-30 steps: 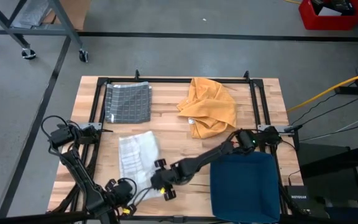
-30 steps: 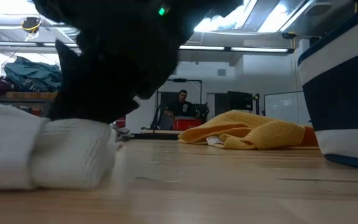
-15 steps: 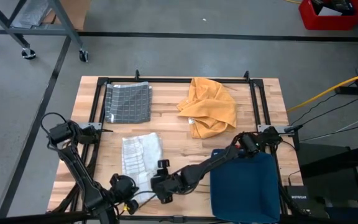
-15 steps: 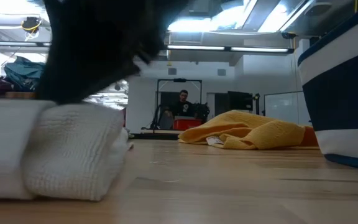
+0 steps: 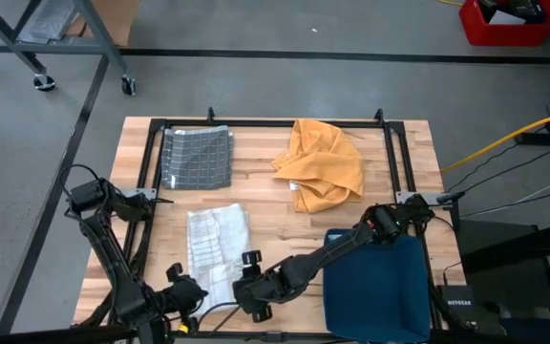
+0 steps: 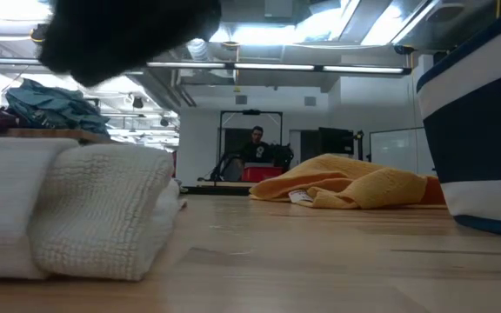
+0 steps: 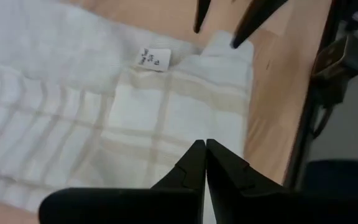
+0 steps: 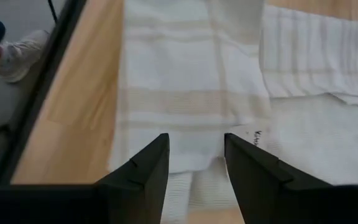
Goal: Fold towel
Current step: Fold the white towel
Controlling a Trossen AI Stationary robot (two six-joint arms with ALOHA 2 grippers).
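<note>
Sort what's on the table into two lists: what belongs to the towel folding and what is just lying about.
In the job:
- white towel, folded on the table
- left gripper, shut, near the towel's front edge
- right gripper, open, empty, beside it

Lying about:
- grey checked cloth, folded
- orange cloth, crumpled
- blue bin

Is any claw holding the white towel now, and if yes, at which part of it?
Nothing is held. The left claw is shut and empty above the white towel. The right claw is open over the towel's edge, with no cloth between its fingers.
</note>
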